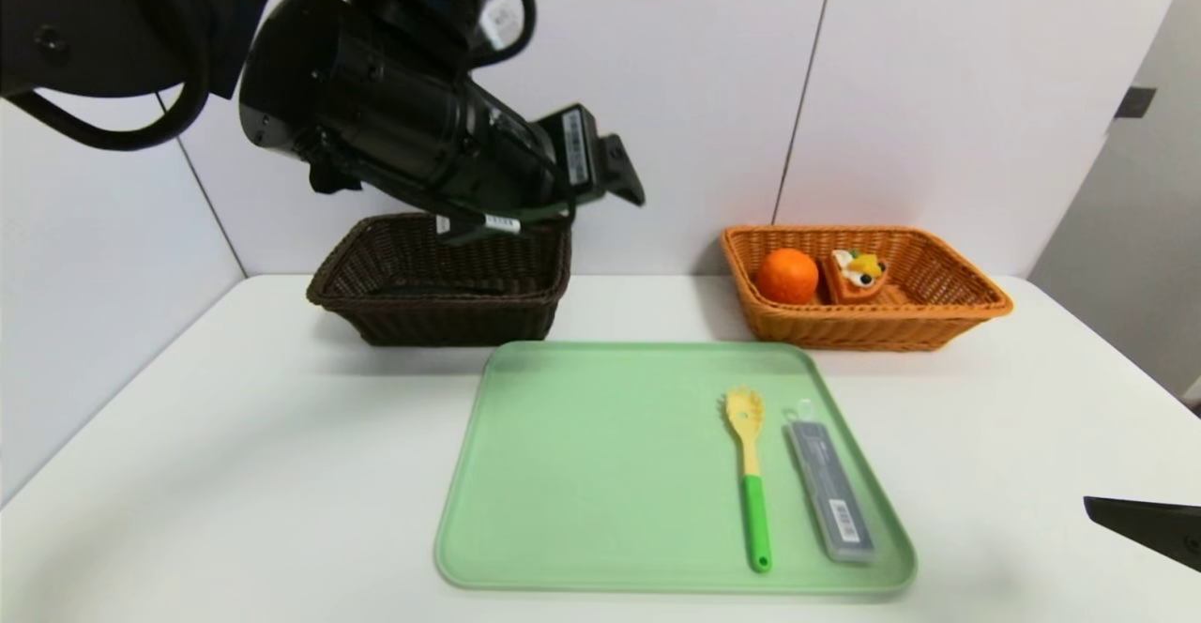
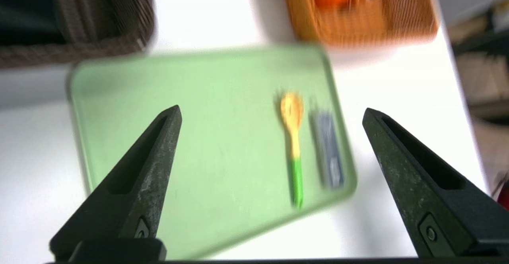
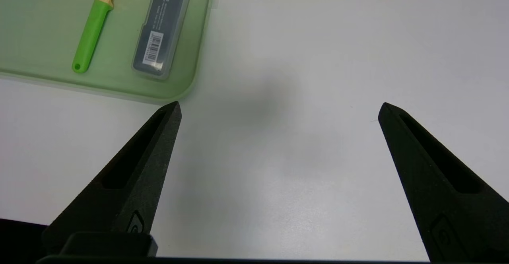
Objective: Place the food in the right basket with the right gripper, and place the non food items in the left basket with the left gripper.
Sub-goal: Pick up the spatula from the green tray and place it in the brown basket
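Left gripper (image 2: 272, 115) raised, jaws spread; right gripper (image 3: 278, 109) likewise agape.

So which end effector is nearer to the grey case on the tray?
Right. The right end effector hangs open over bare table just beside the tray corner where the grey case lies. The left end effector is open, raised near the dark basket.

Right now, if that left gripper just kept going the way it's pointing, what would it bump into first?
Probably the green tray: the open left gripper aims down at its bare middle, short of the yellow spatula. Depth is hard to judge.
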